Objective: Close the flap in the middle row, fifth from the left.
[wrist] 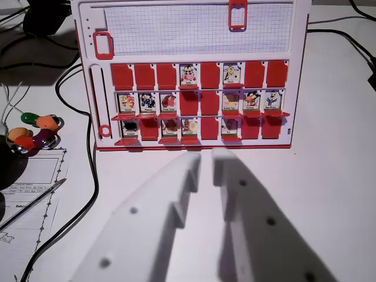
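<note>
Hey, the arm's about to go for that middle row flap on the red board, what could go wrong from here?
1. The fifth slot in the middle row already shows plain red, while the sixth flap beside it stands upright. The gripper could knock that one down instead.
2. The upright bottom row flaps sit between the gripper and the middle row, so they might get toppled on the way in.

bright, soft focus, blurry foreground
</note>
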